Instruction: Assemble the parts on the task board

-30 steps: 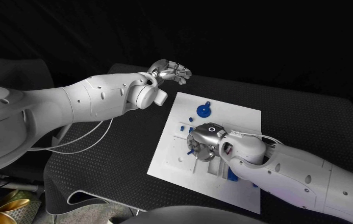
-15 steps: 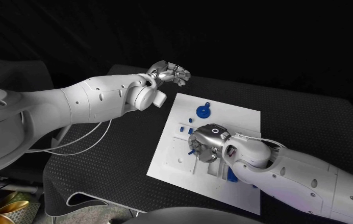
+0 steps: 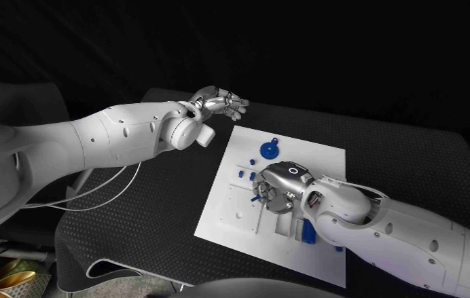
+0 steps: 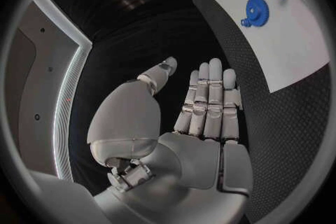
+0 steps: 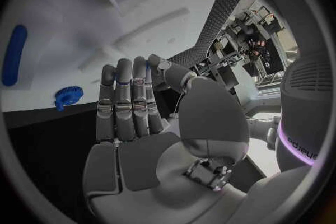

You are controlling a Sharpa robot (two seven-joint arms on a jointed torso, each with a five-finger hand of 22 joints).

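right hand (image 3: 277, 191) over middle of task board (image 3: 318, 154), fingers (image 5: 126, 103) curled, pressed together, holding a small blue peg. blue gear (image 3: 269, 149) just past fingertips, toward board's far edge. left hand (image 3: 223, 100) off board, flat, empty, farther away.

two white arms with smooth rounded shells dotted with small dark screw holes; each ends in a silver, segmented metal hand, left hand (image 3: 221, 101), right hand (image 3: 277, 188). a thin white cable (image 3: 98, 196) loops under the left arm, possibly two strands.
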